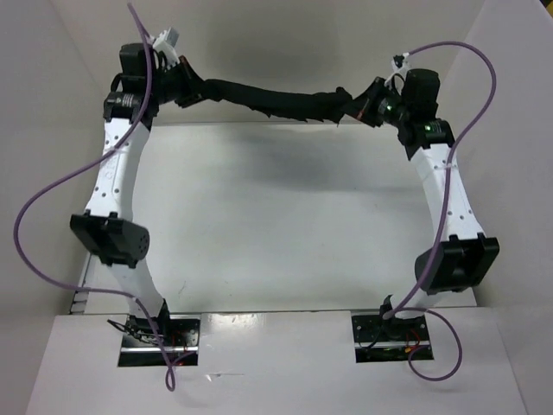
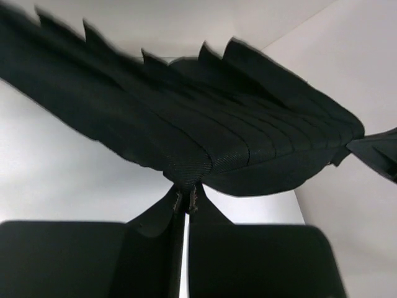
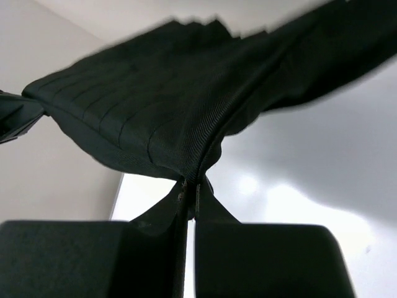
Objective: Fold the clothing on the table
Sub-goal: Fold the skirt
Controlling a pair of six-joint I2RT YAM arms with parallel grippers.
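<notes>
The clothing point(image 1: 268, 98) is a black pleated garment stretched in the air between both arms, near the back wall and above the table point(image 1: 285, 216). My left gripper point(image 1: 186, 89) is shut on its left end. My right gripper point(image 1: 357, 108) is shut on its right end. In the left wrist view the clothing point(image 2: 205, 130) fans out above the left gripper point(image 2: 186, 200), whose fingertips pinch a fold of the fabric. In the right wrist view the right gripper point(image 3: 190, 189) pinches an edge of the clothing point(image 3: 161, 112) in the same way.
White walls close in the table at the back point(image 1: 285, 52), left point(image 1: 43, 130) and right point(image 1: 518, 130). Purple cables point(image 1: 52, 190) loop off both arms. The arm bases point(image 1: 160, 333) stand at the near edge.
</notes>
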